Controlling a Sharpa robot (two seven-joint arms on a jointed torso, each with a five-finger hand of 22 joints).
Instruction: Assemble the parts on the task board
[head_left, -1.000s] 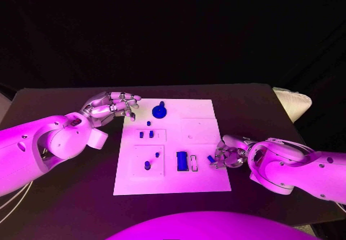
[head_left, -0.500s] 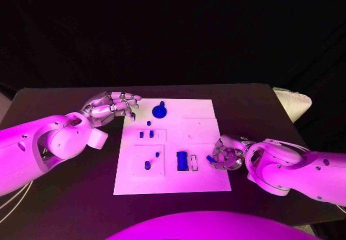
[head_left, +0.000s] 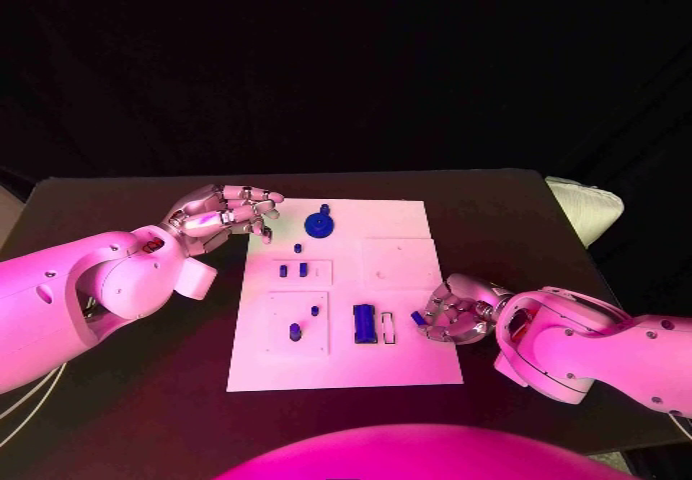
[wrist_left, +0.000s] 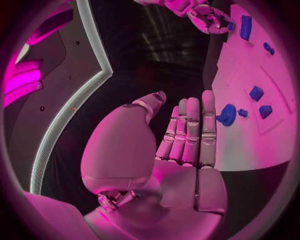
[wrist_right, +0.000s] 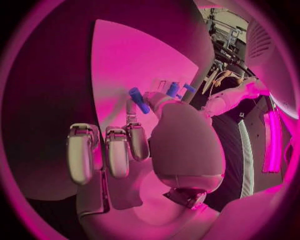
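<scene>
The table (head_left: 130, 400) is black. On it lies a white task board (head_left: 404, 370) carrying small blue parts (head_left: 365, 322), among them a round blue piece (head_left: 319, 224). The left hand (head_left: 224, 213) and right hand (head_left: 459, 312) are silver on white arms.

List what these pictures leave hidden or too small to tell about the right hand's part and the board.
- Right hand, head view: its fingers hide one end of the small blue part it holds.
- Right wrist view: the part's far side is hidden.
- Slot on the task board, head view: too small to tell how deep it is.
</scene>
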